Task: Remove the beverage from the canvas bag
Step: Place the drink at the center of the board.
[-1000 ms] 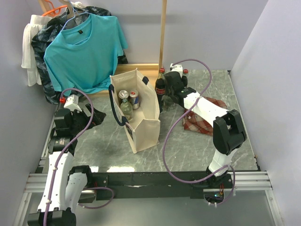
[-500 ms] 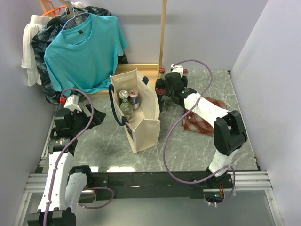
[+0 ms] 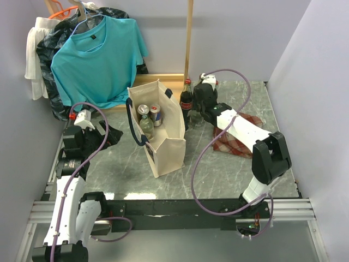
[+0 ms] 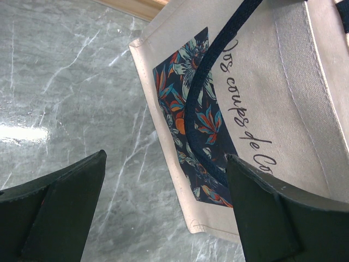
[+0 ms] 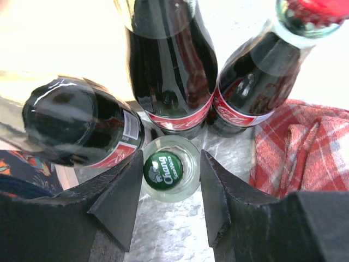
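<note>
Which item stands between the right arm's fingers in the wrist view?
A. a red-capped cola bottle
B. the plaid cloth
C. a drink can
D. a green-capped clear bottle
D: a green-capped clear bottle stands between the right fingers, with the dark cola bottles grouped just beyond it.

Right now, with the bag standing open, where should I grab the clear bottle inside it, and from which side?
Take the bottle by its top, coming straight down into the open bag. Its walls rise above the bottle all round, so a side approach looks blocked. Two cans stand close behind it, so come down narrow.
</note>
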### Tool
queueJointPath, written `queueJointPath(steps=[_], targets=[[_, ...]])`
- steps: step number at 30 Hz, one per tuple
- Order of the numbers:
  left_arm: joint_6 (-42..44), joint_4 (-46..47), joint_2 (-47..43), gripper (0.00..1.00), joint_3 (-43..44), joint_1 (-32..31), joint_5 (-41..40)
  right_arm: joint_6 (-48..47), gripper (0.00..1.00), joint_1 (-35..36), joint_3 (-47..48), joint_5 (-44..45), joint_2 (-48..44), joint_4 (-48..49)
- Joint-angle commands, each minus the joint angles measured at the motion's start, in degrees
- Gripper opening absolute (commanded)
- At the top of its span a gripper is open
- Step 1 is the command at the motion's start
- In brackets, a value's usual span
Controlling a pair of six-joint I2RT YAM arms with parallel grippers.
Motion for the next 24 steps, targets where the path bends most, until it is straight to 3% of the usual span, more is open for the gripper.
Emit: queueJointPath(steps=[1, 6, 14, 24], targets=[[-0.4, 1.9, -0.7, 0.96, 1.1, -0.2, 0.4, 0.5, 0.52, -0.3, -0.5, 2.2, -5.2, 0.1], [-0.4, 1.9, -0.4, 0.96, 1.1, -0.2, 0.5, -4.9, 0.53, 2.7, 3.6, 6.5, -9.7, -2.9], [-0.5, 1.9, -1.0, 0.96, 1.1, -0.2, -0.1, -6.0, 0.55, 7.6, 8.1, 4.0, -16.5, -9.6], [-0.4, 1.5, -1.8, 0.96, 1.3, -0.1, -1.4, -10.7, 0.55, 15.0, 18.6, -10.5, -16.3, -20.3]])
